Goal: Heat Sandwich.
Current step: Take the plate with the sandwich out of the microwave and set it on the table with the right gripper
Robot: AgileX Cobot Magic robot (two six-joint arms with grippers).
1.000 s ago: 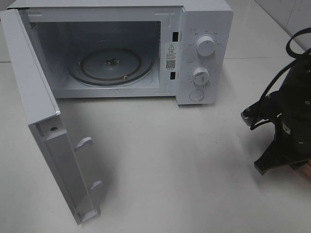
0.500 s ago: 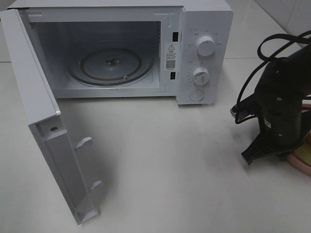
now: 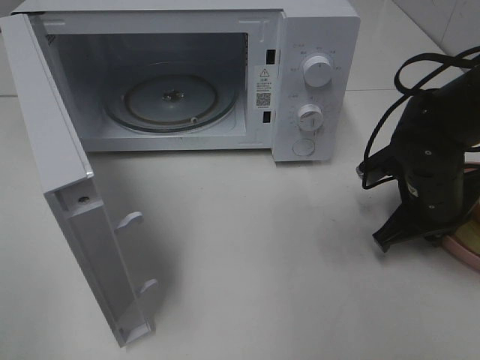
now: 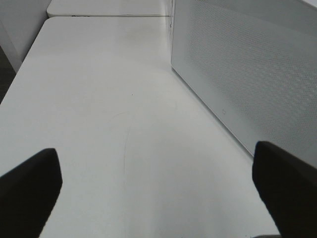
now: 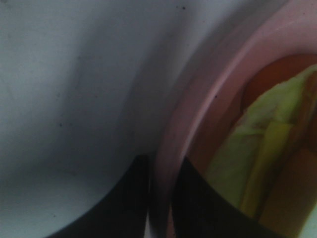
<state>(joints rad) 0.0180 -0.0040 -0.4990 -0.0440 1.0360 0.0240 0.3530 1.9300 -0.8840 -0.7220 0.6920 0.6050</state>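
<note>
Black fingers of the right hand are straddling the rim of a pink plate, one finger outside and one inside. The close view is blurring badly, so I cannot tell whether they are pressing on the rim or only standing either side of it. Just past them, inside the plate, the sandwich is lying with its yellow-green filling and orange-brown crust showing. The picture's edge is cutting off its far part.

From the high camera, the right arm is covering almost the whole plate at the right edge of the white surface. Only a pink sliver is peeking out beside it, the fingers are showing at the bottom of the arm, and the sandwich is too small to make out there. Black cables are looping off the arm.

The left hand is hanging wide apart with nothing between its fingers, and only its two dark tips are showing. A pale perforated panel is standing beside it.

On the near left, the microwave door is standing swung open, well apart from the plate. Farther back, the microwave is showing its glass turntable, and two round knobs are sitting on its front panel. Their markings are too small to read.
</note>
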